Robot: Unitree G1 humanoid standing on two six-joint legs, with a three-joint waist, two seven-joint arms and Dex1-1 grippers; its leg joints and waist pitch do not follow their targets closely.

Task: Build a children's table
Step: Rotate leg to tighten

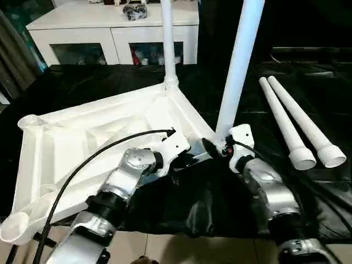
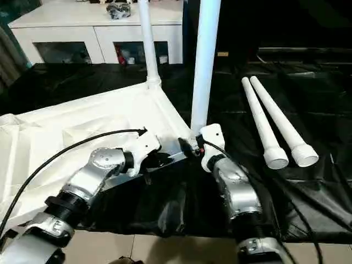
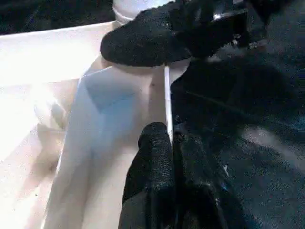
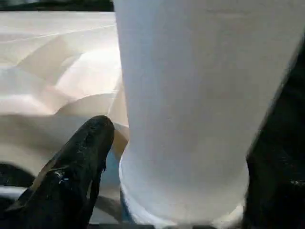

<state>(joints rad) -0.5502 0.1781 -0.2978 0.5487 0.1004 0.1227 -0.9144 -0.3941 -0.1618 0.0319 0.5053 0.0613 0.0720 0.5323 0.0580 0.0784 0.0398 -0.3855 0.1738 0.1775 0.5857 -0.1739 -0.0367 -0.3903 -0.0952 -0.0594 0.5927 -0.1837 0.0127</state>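
The white tabletop (image 1: 82, 137) lies upside down on a black cloth, ribs facing up. One white leg (image 1: 168, 44) stands upright in its far corner socket. A second leg (image 1: 237, 71) stands upright at the near right corner. My right gripper (image 1: 220, 147) is open, its fingers on either side of this leg's foot. One black finger (image 4: 81, 157) stands just off the leg (image 4: 190, 95). My left gripper (image 1: 190, 159) is shut on the tabletop's thin rim (image 3: 167, 105), close beside that corner.
Two loose white legs (image 1: 286, 124) (image 1: 311, 124) lie side by side on the black cloth (image 1: 209, 203) to the right. A white cabinet (image 1: 110, 33) with glass doors stands behind. The cloth's front edge hangs over a tiled floor (image 1: 181, 247).
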